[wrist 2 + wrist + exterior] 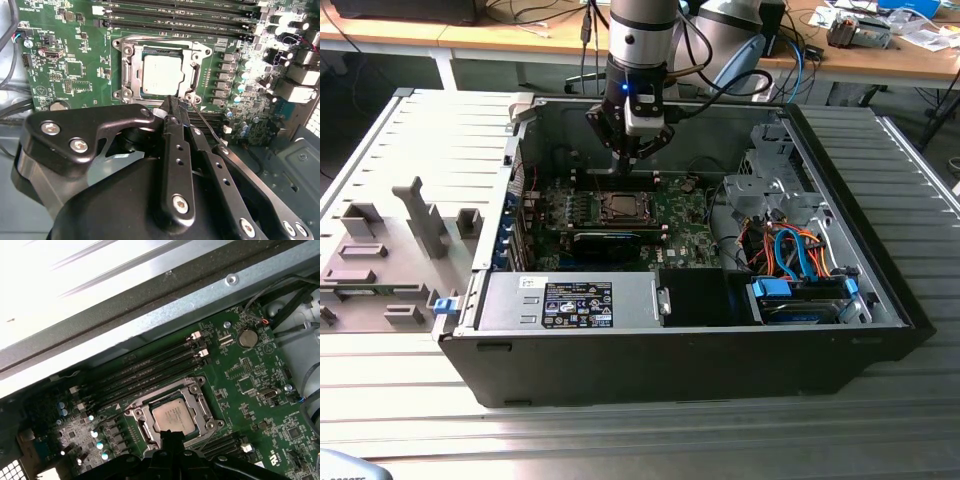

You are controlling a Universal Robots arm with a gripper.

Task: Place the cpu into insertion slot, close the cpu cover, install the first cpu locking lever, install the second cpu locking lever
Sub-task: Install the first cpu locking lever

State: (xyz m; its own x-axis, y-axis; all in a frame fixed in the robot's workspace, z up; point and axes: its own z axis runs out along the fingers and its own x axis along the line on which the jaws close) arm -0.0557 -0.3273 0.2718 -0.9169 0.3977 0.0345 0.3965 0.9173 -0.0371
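Observation:
The cpu (161, 75) lies flat in the insertion slot (195, 52) on the green board, its silver top showing through the window of the cpu cover (131, 70), which lies down around it. My gripper (172, 102) hangs just above one corner of the socket, its black fingers (176, 150) pressed together with nothing between them. A thin wire lever (202, 122) slants up from that corner beside the fingertips. In the exterior view the gripper (628, 158) hovers over the cpu (619, 208) inside the open computer case. The first wrist view shows the cpu (173, 416) and the gripper (172, 436) right at its edge.
Long black memory slots (175, 20) run beside the socket. A dark card (605, 240) lies in front of it, with the power supply (570, 300) nearer still. Drive bays and coloured cables (800, 260) fill the exterior view's right. A grey fixture tray (390, 240) sits outside the case.

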